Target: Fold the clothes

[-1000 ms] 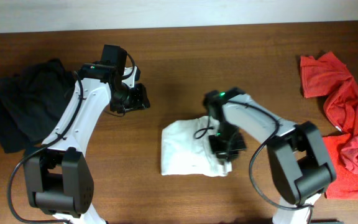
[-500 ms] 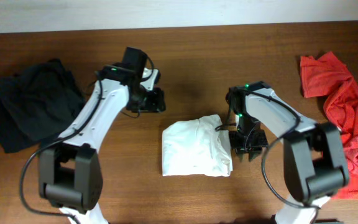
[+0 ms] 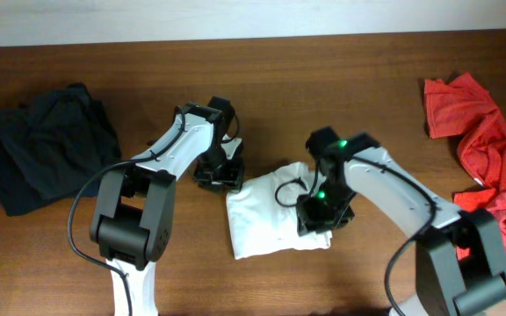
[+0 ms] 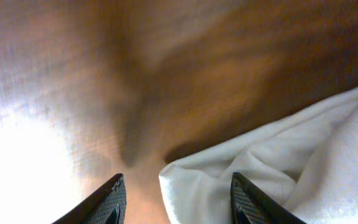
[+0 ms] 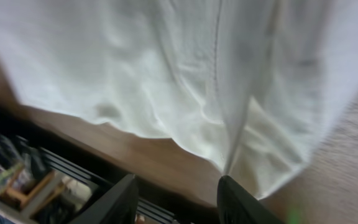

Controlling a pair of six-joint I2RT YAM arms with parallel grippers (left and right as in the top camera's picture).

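Looking down from overhead, the white T-shirt [image 3: 275,219] lay as a rough folded packet near the middle of the counter [image 3: 323,88]. A black heap [image 3: 46,149] sat at the left end and red garments [image 3: 490,167] at the right edge. The left arm [image 3: 169,154] reached to the packet's far left corner, and the right arm [image 3: 385,180] hung over its right edge.

At the left wrist, the left fingers [image 4: 114,200] stood apart and released, holding nothing, with the shirt's corner on the wood just beyond them. The picture was blurred, so contact could not be told.

At the right wrist, the right fingers [image 5: 118,199] were likewise spread and empty. Creased white cloth filled the view ahead, and a fold line ran down toward one tip.

The step in hand was probably taking hold for another fold, or squaring the packet. Doing it well would call for both pairs to close on matching edges, gather every layer before lifting, and carry the cloth over low and evenly, so the packet neither dragged, skewed nor sprang open.
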